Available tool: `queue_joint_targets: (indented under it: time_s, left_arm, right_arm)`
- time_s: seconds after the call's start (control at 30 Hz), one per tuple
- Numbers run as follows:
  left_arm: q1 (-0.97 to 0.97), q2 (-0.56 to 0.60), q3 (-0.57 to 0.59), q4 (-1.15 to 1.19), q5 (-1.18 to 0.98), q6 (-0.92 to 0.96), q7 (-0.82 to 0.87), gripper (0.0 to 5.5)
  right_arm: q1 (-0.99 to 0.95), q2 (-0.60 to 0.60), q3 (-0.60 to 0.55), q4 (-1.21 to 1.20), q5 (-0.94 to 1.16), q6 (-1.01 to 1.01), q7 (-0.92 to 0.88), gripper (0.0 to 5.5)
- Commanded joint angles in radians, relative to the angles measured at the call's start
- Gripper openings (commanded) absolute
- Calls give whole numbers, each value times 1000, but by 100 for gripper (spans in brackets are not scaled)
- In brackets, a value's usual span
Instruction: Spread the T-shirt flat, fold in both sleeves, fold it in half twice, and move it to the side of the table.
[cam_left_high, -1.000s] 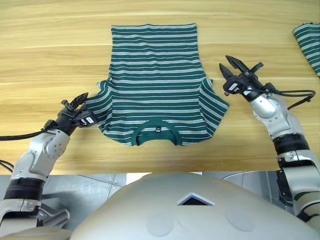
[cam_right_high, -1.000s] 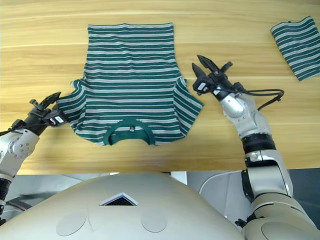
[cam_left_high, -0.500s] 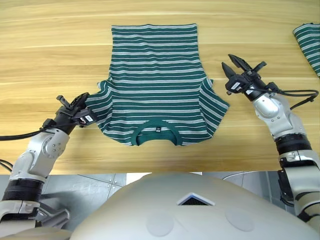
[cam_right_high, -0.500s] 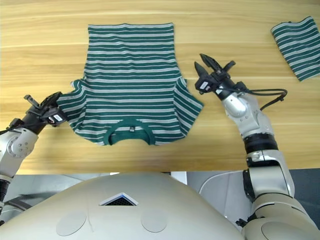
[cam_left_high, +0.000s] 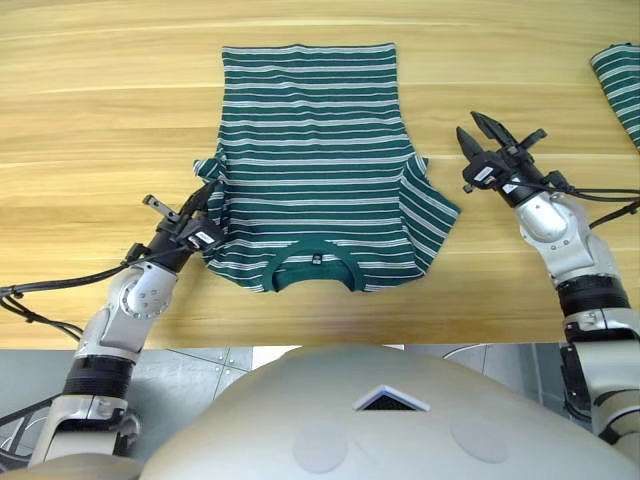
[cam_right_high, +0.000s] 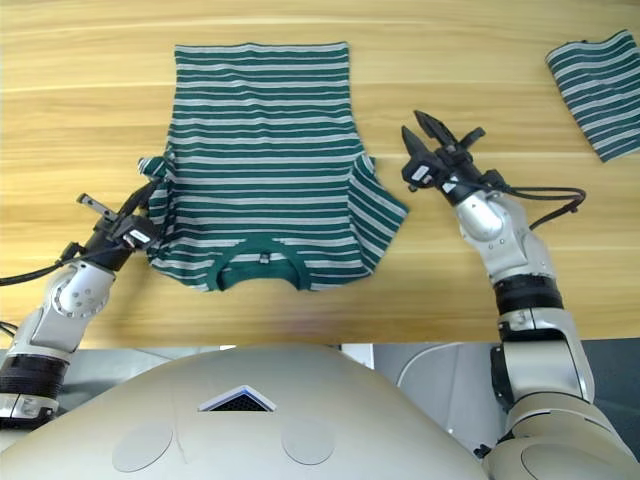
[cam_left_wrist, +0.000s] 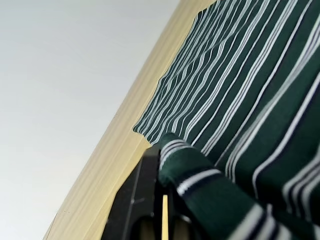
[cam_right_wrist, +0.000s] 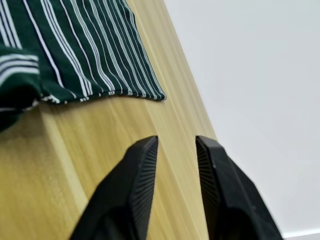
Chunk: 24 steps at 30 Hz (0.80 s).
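The dark green, white-striped cloth T-shirt (cam_left_high: 310, 150) lies on the light wooden table (cam_left_high: 100, 120), collar nearest the robot. The left gripper (cam_left_high: 200, 215) pinches the left sleeve (cam_left_high: 212, 178), its jaws closed on bunched cloth. The right gripper (cam_left_high: 482, 138), its 2 jaws spread, hovers near the right sleeve (cam_left_high: 432, 205), apart from it. The fabric looks light and limp and will likely drag and crease, so the sleeve hems are the best hold.

The striped cloth (cam_left_high: 620, 85) at far right runs off the picture's edge
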Motion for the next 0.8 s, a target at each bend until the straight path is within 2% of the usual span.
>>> queue_joint_targets:
  time_s: [0.03, 0.33, 0.63, 0.8]
  left_arm:
    - [-36, -23, 13, 10, -5, -19, 9, 1]
    - [-81, -53, -72, 55, 27, -108, -39, 1]
    - [-136, -52, -166, 212, 58, -83, -136, 1]
    - [-152, -68, -185, 266, -11, -90, -176, 87]
  right_arm:
    - [-6, -12, -9, 4, 12, -3, -2, 137]
    - [-23, 2, 4, 21, 2, -2, -9, 137]
    - [-37, 11, 17, 32, -3, -5, -17, 137]
    - [-46, 14, 23, 42, -6, -8, -20, 137]
